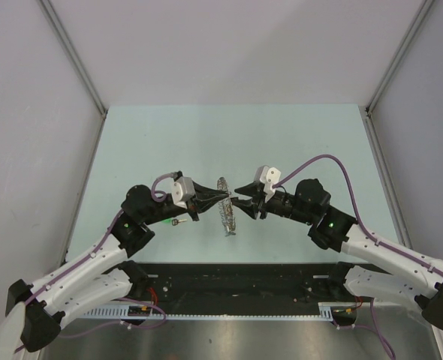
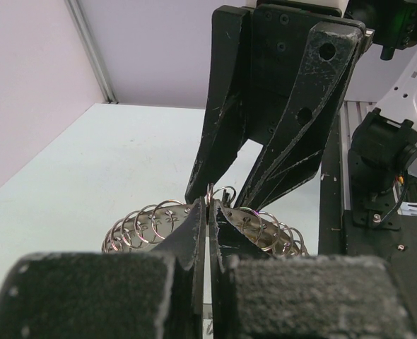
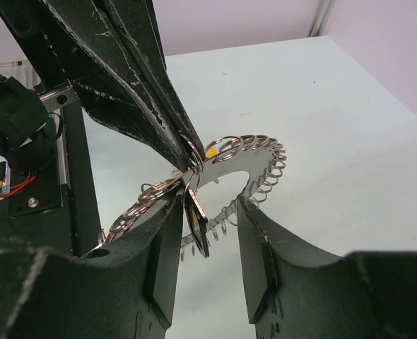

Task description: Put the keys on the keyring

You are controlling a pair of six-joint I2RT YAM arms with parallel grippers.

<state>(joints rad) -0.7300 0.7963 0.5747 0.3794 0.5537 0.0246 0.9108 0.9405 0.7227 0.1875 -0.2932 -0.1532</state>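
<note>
The keyring (image 1: 227, 215) is a flat metal ring plate edged with many small split rings (image 3: 259, 157), seen too in the left wrist view (image 2: 150, 227). My left gripper (image 2: 209, 205) is shut on one split ring at the plate's top, and its tips (image 3: 191, 161) show in the right wrist view. A key (image 3: 198, 229) with a dark and yellow head hangs from that ring. My right gripper (image 3: 210, 205) is open, one finger on each side of the hanging key, which hangs close by the left finger (image 3: 167, 233). A yellow key head (image 3: 211, 151) shows behind the plate. One more key (image 1: 176, 222) lies on the table by the left arm.
Both grippers meet tip to tip over the middle of the pale green table (image 1: 296, 142), the right gripper (image 1: 242, 196) facing the left gripper (image 1: 212, 199). Grey walls close in the left, right and back. A black rail (image 1: 236, 277) with the arm bases runs along the near edge.
</note>
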